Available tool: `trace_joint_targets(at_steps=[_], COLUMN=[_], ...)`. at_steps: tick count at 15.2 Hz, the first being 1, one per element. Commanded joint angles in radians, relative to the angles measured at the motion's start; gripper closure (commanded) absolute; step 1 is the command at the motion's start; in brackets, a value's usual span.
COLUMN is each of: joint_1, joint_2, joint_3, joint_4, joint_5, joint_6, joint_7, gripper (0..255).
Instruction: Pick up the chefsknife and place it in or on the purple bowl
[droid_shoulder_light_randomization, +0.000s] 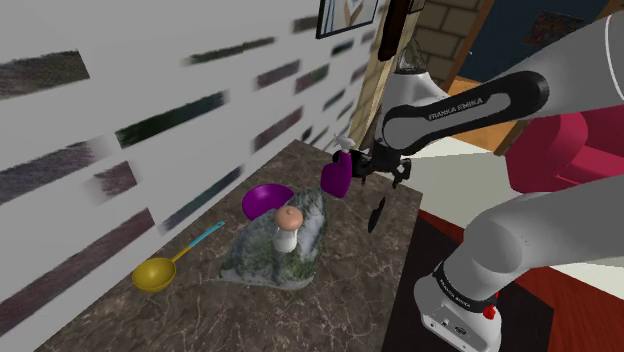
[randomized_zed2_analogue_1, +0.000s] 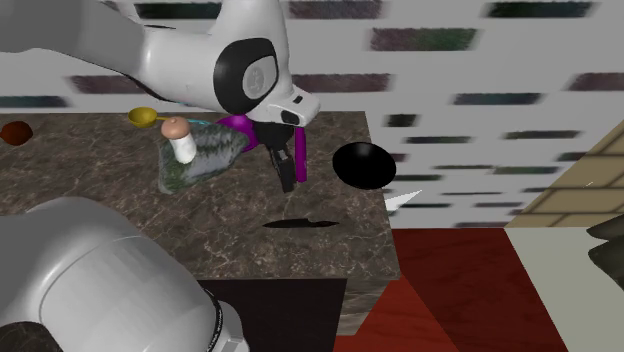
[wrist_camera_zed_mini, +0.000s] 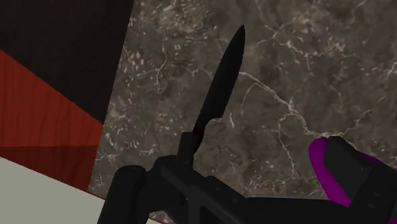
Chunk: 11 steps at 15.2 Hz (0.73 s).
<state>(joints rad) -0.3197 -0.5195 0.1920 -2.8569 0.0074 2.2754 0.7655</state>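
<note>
Black gripper (randomized_zed2_analogue_1: 289, 182), fingers apart and empty, hangs over the black chef's knife (randomized_zed2_analogue_1: 300, 224) lying flat at lower centre near the marble counter (randomized_zed2_analogue_1: 90, 200) edge; misaligned descent risks nudging it off or pinching only thin blade.

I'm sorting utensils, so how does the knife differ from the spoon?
The knife is all black; the spoon has a yellow head and teal handle. The knife tapers to a point; the spoon ends in a round cup. The knife lies by the counter's open edge near the pincer; the spoon lies near the wall. Both lie on the marble counter.
</note>
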Motion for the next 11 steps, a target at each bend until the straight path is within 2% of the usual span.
trace_joint_targets(at_steps=[1, 7, 11], joint_1=[-0.036, -0.166, -0.198], joint_2=[0.064, 0.306, 0.388], joint_3=[0.012, 0.055, 0.064], joint_4=[-0.032, -0.069, -0.074], joint_5=[-0.008, -0.090, -0.153], joint_6=[0.091, 0.347, 0.430], joint_7=[0.067, 0.291, 0.333], gripper=[0, 0, 0])
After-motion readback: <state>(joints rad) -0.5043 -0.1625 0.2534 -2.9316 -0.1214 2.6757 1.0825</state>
